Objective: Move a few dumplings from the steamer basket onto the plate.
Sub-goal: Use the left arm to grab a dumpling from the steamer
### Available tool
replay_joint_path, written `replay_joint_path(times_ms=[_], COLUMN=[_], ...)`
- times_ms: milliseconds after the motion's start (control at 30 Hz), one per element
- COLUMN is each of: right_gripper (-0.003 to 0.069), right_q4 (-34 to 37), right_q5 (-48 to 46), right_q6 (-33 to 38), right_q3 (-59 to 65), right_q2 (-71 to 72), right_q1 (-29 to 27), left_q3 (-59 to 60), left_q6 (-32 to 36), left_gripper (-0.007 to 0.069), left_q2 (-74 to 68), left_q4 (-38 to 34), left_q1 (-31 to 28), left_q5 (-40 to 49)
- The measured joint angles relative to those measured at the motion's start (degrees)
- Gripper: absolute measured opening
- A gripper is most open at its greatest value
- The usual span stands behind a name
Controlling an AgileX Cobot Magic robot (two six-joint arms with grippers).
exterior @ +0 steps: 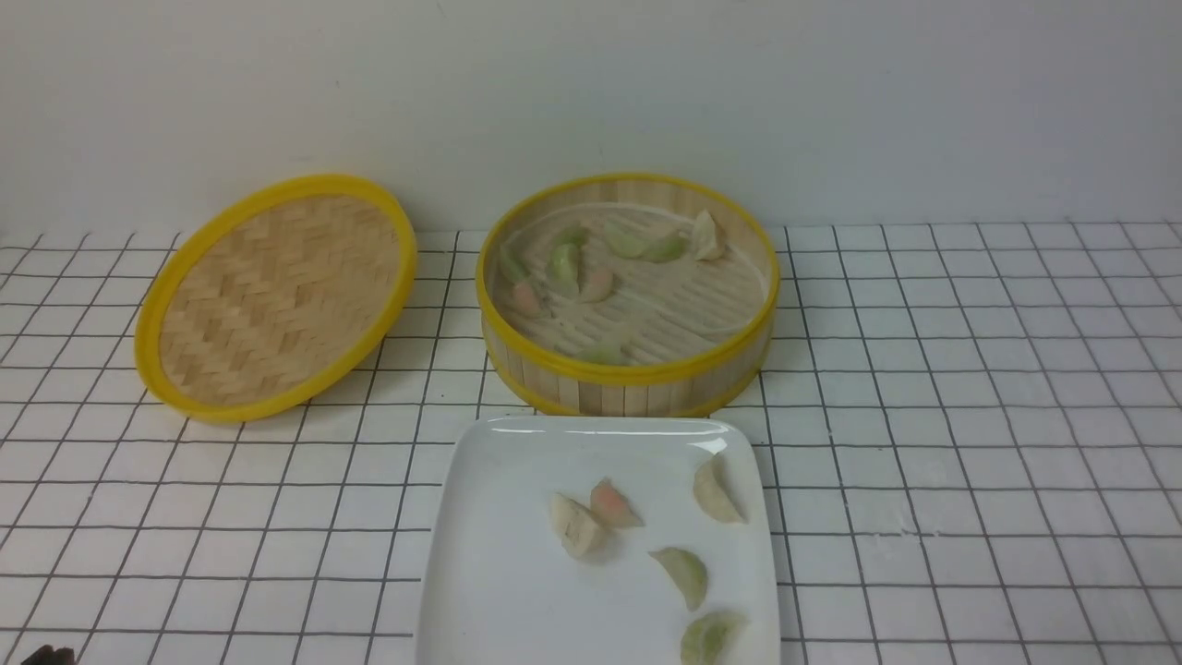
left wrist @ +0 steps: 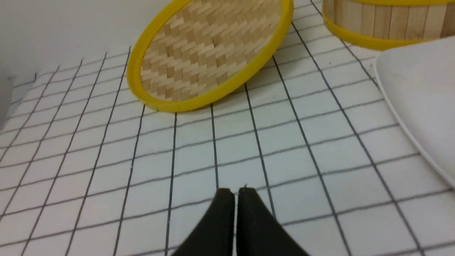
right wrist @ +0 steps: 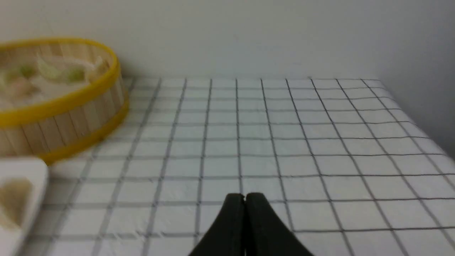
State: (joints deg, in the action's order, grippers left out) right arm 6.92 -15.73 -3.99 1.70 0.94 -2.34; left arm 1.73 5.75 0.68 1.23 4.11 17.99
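The steamer basket (exterior: 637,369) stands at the back centre with several dumplings inside, such as a green one (exterior: 563,263) and a cream one (exterior: 708,235). The white plate (exterior: 499,573) lies in front of it and holds several dumplings, among them a pinkish one (exterior: 611,503), a cream one (exterior: 716,489) and a green one (exterior: 685,574). My left gripper (left wrist: 236,192) is shut and empty over the grid cloth, left of the plate (left wrist: 419,92). My right gripper (right wrist: 245,196) is shut and empty, right of the basket (right wrist: 64,121). Only the tips of my left gripper's jaws show in the front view, at the bottom left corner.
The flat woven steamer lid (exterior: 277,296) leans tilted at the back left, also in the left wrist view (left wrist: 209,53). A white wall runs behind the table. The grid cloth (exterior: 970,416) covers the table.
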Motion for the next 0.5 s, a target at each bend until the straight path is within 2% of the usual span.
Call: replay_joint_path(times_ms=[133, 167, 300, 400, 500], right_gripper=[-0.0015, -0.0015, -0.0015, -0.0015, -0.0015], right_q4=[18.66, 24.02, 29.88, 31.06, 31.27], right_q5=[9.6, 11.91, 13.19, 13.51, 14.01], right_q6=[-11.2, -13.37, -14.43, -12.36, -10.32], right_q3=[0.0, 0.0, 0.0, 0.0, 0.0], right_q2=[0.0, 0.0, 0.0, 0.0, 0.0], right_q1=[0.0, 0.0, 0.0, 0.0, 0.0], left_q3=[0.0, 0.0, 0.0, 0.0, -2.68], left_q6=[-3.72, -5.33, -8.31, -14.81, -19.04], left_gripper=[-0.0006, -0.0006, -0.0006, -0.0006, -0.0006], left_q2=[0.0, 0.0, 0.0, 0.0, -0.72], left_q4=[-5.78, -7.87, -10.98, -14.39, -15.25], left_q1=[0.0, 0.0, 0.0, 0.0, 0.0], left_q5=[-12.71, -18.89, -28.24, -39.44, -40.3])
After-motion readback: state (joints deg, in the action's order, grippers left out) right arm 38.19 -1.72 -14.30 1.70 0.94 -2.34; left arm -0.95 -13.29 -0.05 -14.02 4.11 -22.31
